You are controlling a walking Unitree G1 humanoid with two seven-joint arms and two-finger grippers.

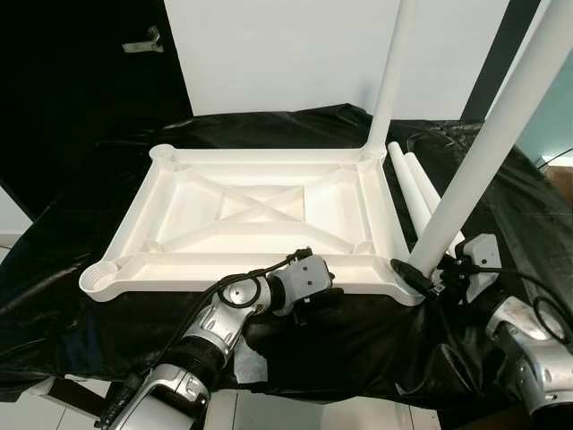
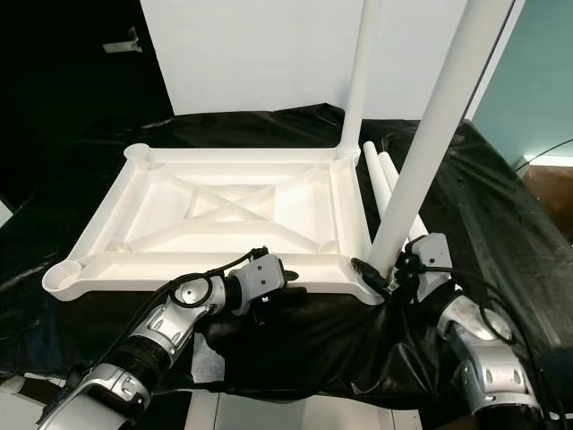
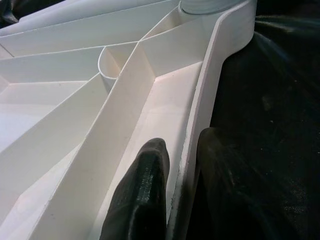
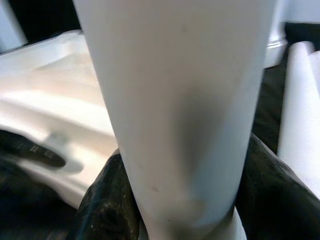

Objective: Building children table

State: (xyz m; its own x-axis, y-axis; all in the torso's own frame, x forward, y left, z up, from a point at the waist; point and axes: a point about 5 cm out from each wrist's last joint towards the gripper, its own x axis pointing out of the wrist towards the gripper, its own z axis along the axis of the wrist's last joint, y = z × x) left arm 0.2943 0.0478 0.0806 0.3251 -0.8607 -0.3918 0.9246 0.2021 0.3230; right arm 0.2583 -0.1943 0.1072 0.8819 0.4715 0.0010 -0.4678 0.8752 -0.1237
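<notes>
Tabletop (image 1: 260,210) lies upside down on the black-covered counter (image 1: 81,206), ribbed underside up. One leg (image 1: 390,81) stands upright in the far right corner socket. Second leg (image 1: 483,152) sits in the near right corner socket, standing about upright. Right gripper (image 1: 428,279) is at the base of that leg, jaws closed around it; in the right wrist view the black fingers (image 4: 107,200) flank the white tube on both sides. Left gripper (image 3: 177,190) is on the near rim of the tabletop around the middle, jaws narrow and pinching the rim wall, one finger inside, one outside. Two spare legs (image 1: 421,193) lie side by side on the cover just right of the tabletop. Both left corner sockets (image 1: 100,273) are unfilled.
</notes>
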